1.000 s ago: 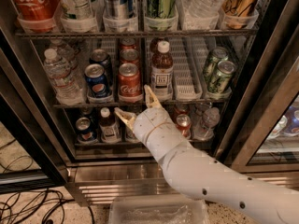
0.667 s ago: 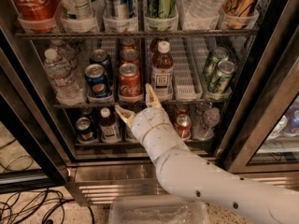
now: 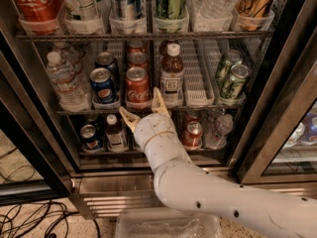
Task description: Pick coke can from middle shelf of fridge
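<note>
The coke can (image 3: 137,87) stands upright at the front of the middle shelf (image 3: 198,104) of the open fridge (image 3: 277,108), with more red cans lined up behind it. A blue Pepsi can (image 3: 103,85) is to its left and a brown bottle (image 3: 172,75) to its right. My gripper (image 3: 144,107) is open, with tan fingers spread just below and in front of the coke can at the shelf's front rail. It holds nothing. The white arm (image 3: 208,192) reaches in from the lower right.
Water bottles (image 3: 64,81) stand at the shelf's left, green cans (image 3: 230,76) at its right. The top shelf holds a large Coca-Cola bottle (image 3: 35,1) and other drinks. The bottom shelf has cans and bottles (image 3: 193,133). A clear plastic bin (image 3: 168,224) and cables (image 3: 29,219) lie on the floor.
The gripper has shifted slightly left and up toward the coke can; its fingers remain spread. Nothing else has moved.
</note>
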Controlling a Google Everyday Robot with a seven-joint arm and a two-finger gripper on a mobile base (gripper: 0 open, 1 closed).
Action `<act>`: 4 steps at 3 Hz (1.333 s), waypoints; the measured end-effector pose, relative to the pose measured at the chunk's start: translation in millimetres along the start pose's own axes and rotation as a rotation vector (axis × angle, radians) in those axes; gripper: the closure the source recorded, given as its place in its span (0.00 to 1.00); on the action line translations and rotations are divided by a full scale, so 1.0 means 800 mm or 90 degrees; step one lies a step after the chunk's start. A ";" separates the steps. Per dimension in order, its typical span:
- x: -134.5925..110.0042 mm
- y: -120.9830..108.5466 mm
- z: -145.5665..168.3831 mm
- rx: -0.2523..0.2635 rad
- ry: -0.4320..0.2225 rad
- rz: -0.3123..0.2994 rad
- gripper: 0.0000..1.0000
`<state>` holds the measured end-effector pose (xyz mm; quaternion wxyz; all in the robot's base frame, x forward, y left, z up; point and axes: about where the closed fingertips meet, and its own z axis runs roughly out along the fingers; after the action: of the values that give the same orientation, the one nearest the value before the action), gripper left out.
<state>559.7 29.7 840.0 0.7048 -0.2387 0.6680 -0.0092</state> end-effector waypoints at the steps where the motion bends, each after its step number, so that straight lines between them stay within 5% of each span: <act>1: -0.001 0.005 0.007 0.009 -0.005 0.018 0.36; 4: 0.000 -0.001 0.027 0.049 -0.012 0.034 0.39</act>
<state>580.1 35.8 840.0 0.7195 -0.1939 0.6667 -0.0140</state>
